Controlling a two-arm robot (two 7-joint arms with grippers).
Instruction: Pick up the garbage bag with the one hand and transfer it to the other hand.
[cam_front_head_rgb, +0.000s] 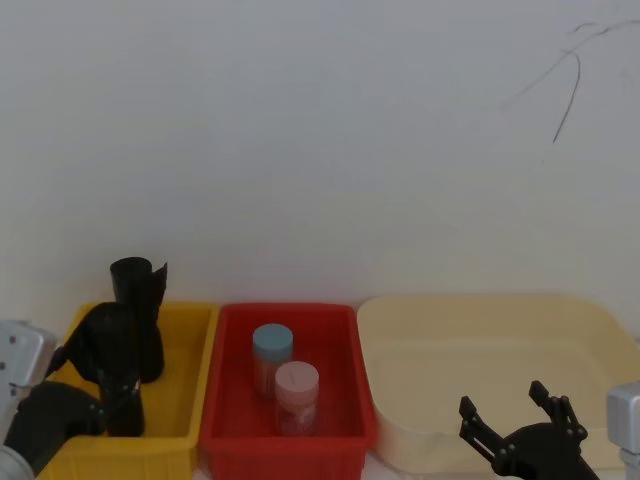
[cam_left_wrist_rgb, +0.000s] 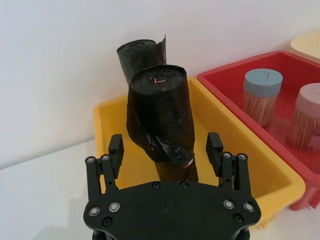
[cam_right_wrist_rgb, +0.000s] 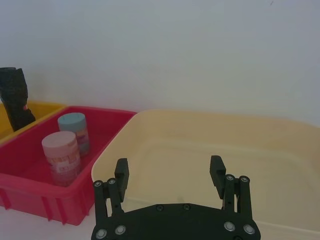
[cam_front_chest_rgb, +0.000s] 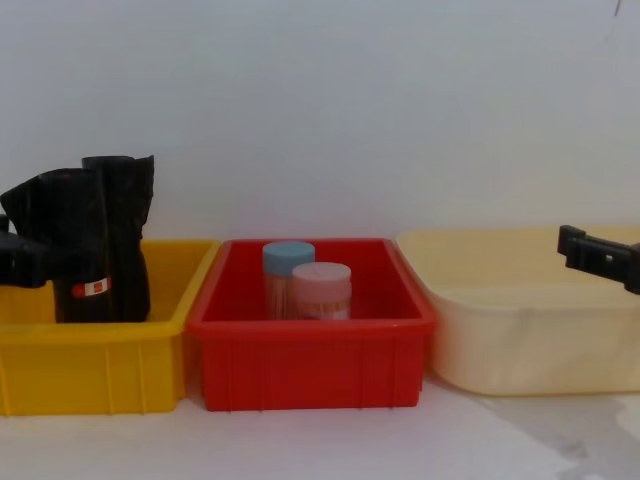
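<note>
The left gripper (cam_left_wrist_rgb: 165, 145) was parked at the bottom middle of its wrist view with the pincer spread wide, one finger (cam_left_wrist_rgb: 116, 147) on each side of the garbage bag (cam_left_wrist_rgb: 159, 115). As far as I could tell, neither finger was actually pressing on it. There was a sliver of yellow showing on both sides.

The bag itself stood on end in the yellow bin (cam_front_head_rgb: 150, 455), lower left of the head view, leaning a bit. Its little red-and-white label (cam_front_chest_rgb: 93, 288) sat low down on the side, easiest to spot at the left of the chest view. Right behind it stood a plain black roll (cam_front_head_rgb: 138, 280), poking up higher against the white wall. Couldn't say if the two were touching or just very close.

In the middle of the head view was the red bin (cam_front_head_rgb: 285, 455) with two jars in it. The blue-lidded jar (cam_front_head_rgb: 272, 345) was at the back and the pink-lidded jar (cam_front_head_rgb: 297, 385) in front, just beside each other. To the right of that was the big cream bin (cam_front_head_rgb: 590, 320).

The right gripper (cam_front_head_rgb: 502, 397) hung at the lower right of the head view, over the near part of the cream bin. Its pincer was wide open too, with nothing between the fingers. In the chest view it poked in from the right edge, roughly level with the cream bin's rim.
</note>
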